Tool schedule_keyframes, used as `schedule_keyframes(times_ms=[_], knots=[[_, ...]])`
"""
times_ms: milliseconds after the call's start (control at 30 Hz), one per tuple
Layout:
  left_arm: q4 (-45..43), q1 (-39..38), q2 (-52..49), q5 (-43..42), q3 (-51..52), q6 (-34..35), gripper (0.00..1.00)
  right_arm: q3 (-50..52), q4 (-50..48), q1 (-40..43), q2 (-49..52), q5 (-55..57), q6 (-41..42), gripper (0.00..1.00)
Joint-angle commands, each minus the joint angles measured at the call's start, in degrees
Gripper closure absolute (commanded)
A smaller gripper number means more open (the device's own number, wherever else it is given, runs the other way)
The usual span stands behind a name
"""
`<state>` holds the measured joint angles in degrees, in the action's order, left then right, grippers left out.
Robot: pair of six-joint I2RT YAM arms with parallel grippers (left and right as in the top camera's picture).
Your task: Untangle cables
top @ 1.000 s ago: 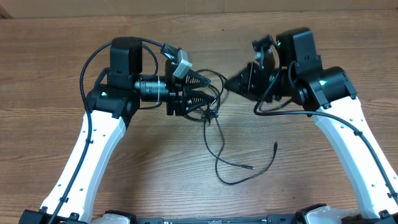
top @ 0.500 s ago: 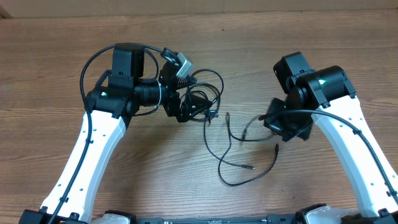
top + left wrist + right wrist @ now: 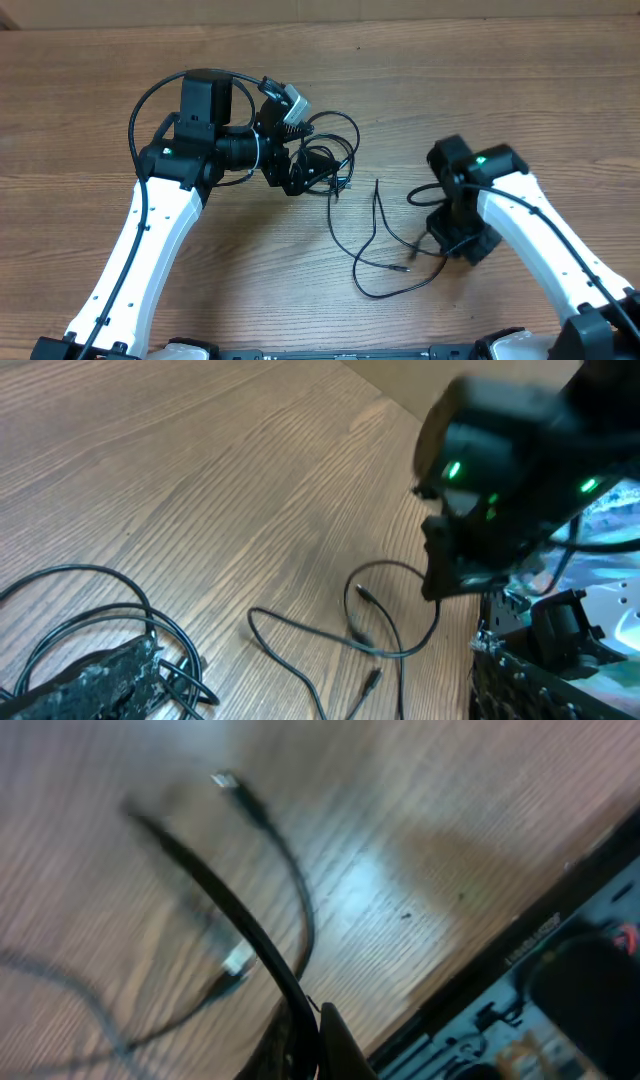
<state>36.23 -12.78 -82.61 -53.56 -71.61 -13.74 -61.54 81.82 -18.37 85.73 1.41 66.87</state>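
A tangle of thin black cables [image 3: 338, 128] lies at the tip of my left gripper [image 3: 312, 162]. In the left wrist view that gripper [image 3: 310, 695] stands open, and the coiled loops [image 3: 70, 595] hang around its left finger [image 3: 95, 680]. One loose cable [image 3: 368, 240] snakes across the wood from the tangle toward my right gripper [image 3: 447, 247]. The right gripper [image 3: 312, 1038] is shut on another cable [image 3: 215, 890], which rises from between its fingers. Two small plug ends [image 3: 230, 782] lie blurred on the wood beyond it.
Wooden tabletop [image 3: 250, 270] all around. The right arm [image 3: 500, 470] fills the upper right of the left wrist view. The robot base edge [image 3: 520, 955] runs along the lower right of the right wrist view.
My right arm swung from the back of the table toward the front, drawing one cable out of the tangle. The left gripper opened wide and tilted down by the coil.
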Motion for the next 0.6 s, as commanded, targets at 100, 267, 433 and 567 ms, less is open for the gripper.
schedule_keyframes(times_ms=[100,267,433,567], knots=[[-0.07,-0.37,0.48,0.22,-0.52,-0.42,0.00,9.99,-8.57,0.07,-0.20,-1.97,11.13,0.79],[-0.07,-0.37,0.48,0.24,-0.52,-0.42,0.01,15.96,-16.11,0.07,-0.20,-5.64,11.15,0.67],[-0.09,-0.37,0.50,0.50,-0.52,-0.42,0.00,20.22,-21.99,0.04,-0.20,-5.60,11.13,0.51],[-0.04,-0.37,0.48,2.99,-0.52,0.26,0.00,23.67,-26.99,0.04,-0.20,-6.03,11.13,0.51]])
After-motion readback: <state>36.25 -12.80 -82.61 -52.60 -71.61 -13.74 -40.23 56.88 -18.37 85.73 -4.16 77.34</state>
